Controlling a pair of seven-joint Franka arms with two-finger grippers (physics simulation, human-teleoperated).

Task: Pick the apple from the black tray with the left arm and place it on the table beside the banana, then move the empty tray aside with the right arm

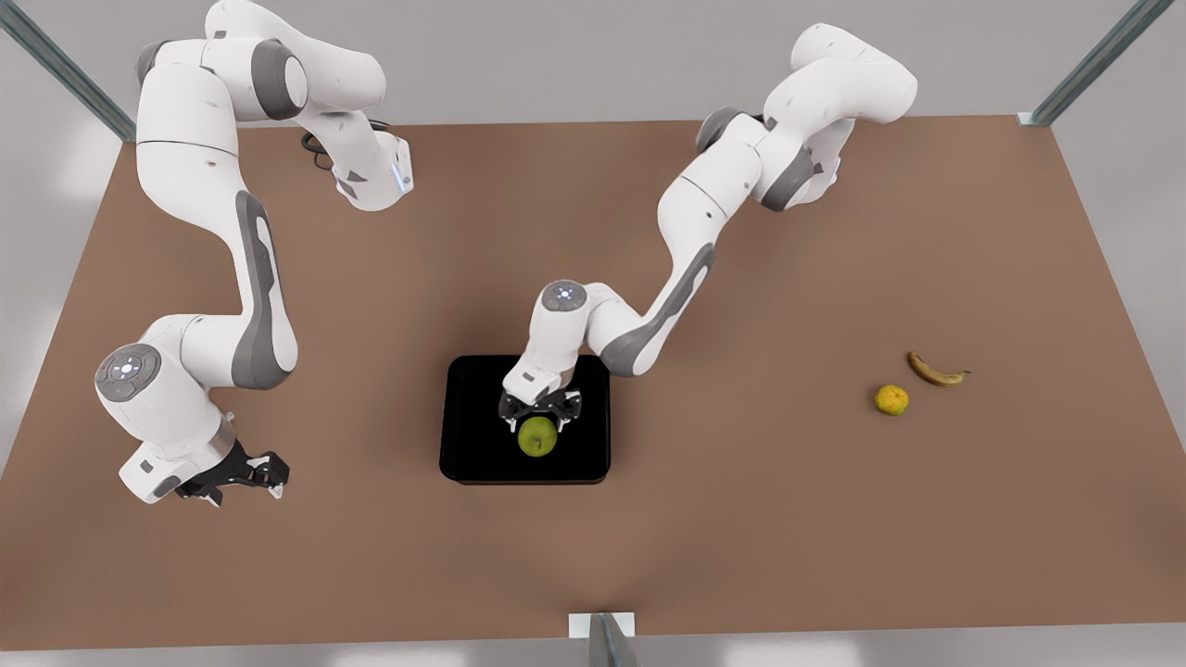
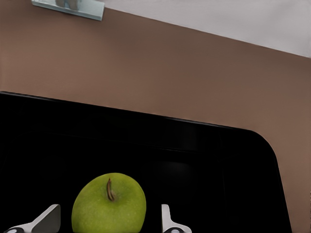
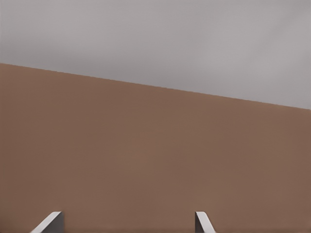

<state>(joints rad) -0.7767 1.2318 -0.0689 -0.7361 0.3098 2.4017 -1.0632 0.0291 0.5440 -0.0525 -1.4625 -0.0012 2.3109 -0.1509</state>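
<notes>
Brown table (image 1: 760,519), grey walls; L jaws (image 1: 538,419) released round apple (image 1: 537,435), R jaws (image 1: 248,477) released.

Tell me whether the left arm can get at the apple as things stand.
Probably yes: the left gripper hangs open right over the apple on the black tray, fingers either side, nothing between.

text: none legible | labels: none | numbers: none

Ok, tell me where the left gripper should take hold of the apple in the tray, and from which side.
Grip the apple across its widest middle, coming down from above. It sits stem-up on the black tray, whose low rim hinders a sideways approach. The left gripper is open, a finger on each side. The right gripper waits open.
</notes>
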